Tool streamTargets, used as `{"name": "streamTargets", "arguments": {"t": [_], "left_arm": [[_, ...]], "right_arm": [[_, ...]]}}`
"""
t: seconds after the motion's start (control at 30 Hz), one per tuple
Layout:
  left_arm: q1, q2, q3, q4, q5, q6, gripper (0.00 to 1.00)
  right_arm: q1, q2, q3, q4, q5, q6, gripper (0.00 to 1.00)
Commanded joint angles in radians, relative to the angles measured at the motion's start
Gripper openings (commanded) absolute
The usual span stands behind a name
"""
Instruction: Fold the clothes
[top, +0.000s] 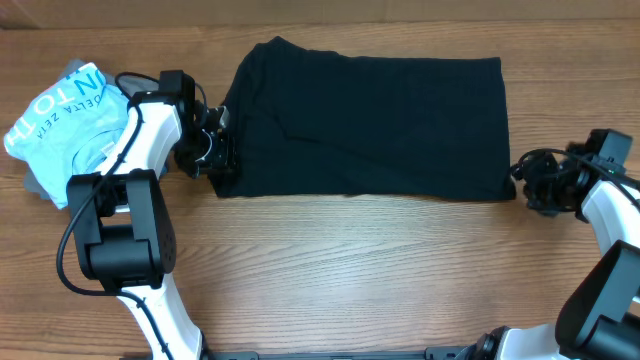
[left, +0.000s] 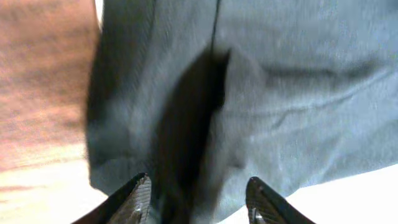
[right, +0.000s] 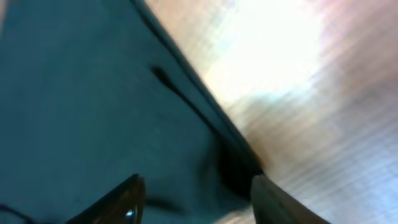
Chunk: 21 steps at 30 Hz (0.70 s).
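The clothes, a black T-shirt (top: 370, 130), lie flat on the wooden table as a wide folded rectangle. My left gripper (top: 218, 152) sits at its lower left corner. In the left wrist view that gripper (left: 198, 194) is open, its fingertips (left: 138, 193) standing either side of a raised dark ridge of the fabric (left: 298, 93). My right gripper (top: 520, 182) is at the shirt's lower right corner. Seen from the right wrist, it (right: 198, 194) is open too, straddling the corner of the cloth (right: 81, 106), one fingertip (right: 268, 198) over bare wood.
A light blue shirt with white lettering (top: 60, 120) lies bunched at the far left on a grey garment (top: 40, 188), just behind my left arm. Bare wooden tabletop (top: 380, 270) stretches in front of the black shirt.
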Motion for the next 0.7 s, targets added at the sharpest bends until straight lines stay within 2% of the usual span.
{"name": "streamTargets", "arguments": {"t": [0.0,0.13,0.37,0.53,0.6,0.67], "left_arm": [[0.002,0.005,0.004,-0.041,0.038,0.014,0.56],[0.002,0.005,0.003,-0.085,0.037,0.032,0.61],[0.002,0.005,0.002,-0.076,0.027,0.035,0.61],[0.002,0.005,0.002,-0.070,0.027,0.035,0.62],[0.001,0.005,0.002,-0.071,0.027,0.035,0.62],[0.002,0.005,0.002,-0.068,0.027,0.035,0.62]], "right_arm": [[0.021,0.003,0.000,0.053,-0.080,-0.092,0.58],[0.059,0.014,0.000,0.093,-0.064,-0.119,0.59],[0.113,0.149,0.000,0.212,0.049,-0.119,0.63],[0.113,0.198,0.000,0.260,0.052,-0.145,0.63],[0.113,0.198,0.001,0.268,0.051,-0.145,0.62],[0.113,0.198,0.006,0.273,0.050,-0.145,0.57]]}}
